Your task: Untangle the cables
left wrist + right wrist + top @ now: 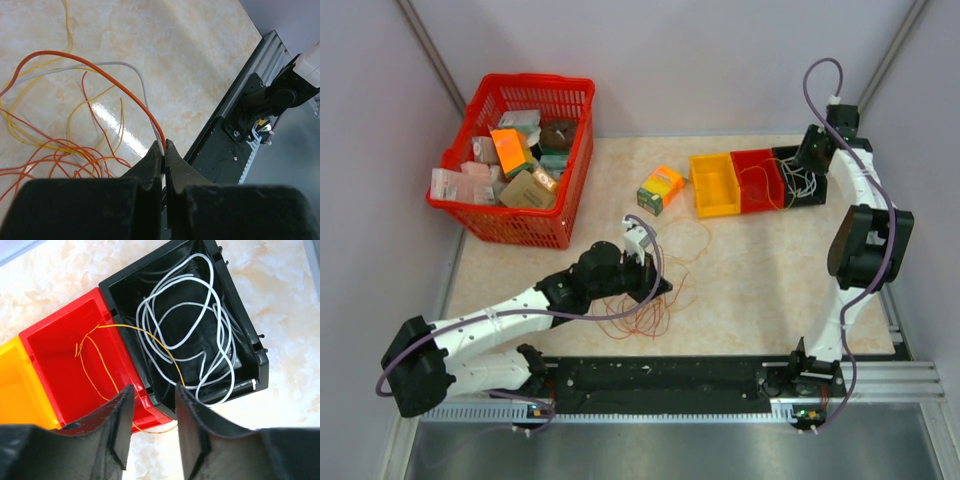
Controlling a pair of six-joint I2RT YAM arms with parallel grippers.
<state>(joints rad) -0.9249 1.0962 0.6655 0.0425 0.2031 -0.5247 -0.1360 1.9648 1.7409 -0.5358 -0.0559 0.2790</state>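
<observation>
A loose tangle of thin orange-red, yellow and white cables (645, 305) lies on the table in front of the left arm, and shows in the left wrist view (60, 145). My left gripper (164, 144) is shut on an orange wire and a white wire (145, 100) at the tangle's far-right side (655, 283). My right gripper (152, 392) is open and empty above the far-left part of the black bin (235, 330), which holds coiled white wires (190, 330). A thin yellow wire (100, 360) runs from the red bin (65, 350) into the black one.
A yellow bin (713, 185), red bin (754, 180) and black bin (798, 172) stand side by side at the back right. A red basket (480, 215) full of packets stands at the back left. A small orange-green box (660, 189) lies mid-table. The black rail (660, 378) runs along the near edge.
</observation>
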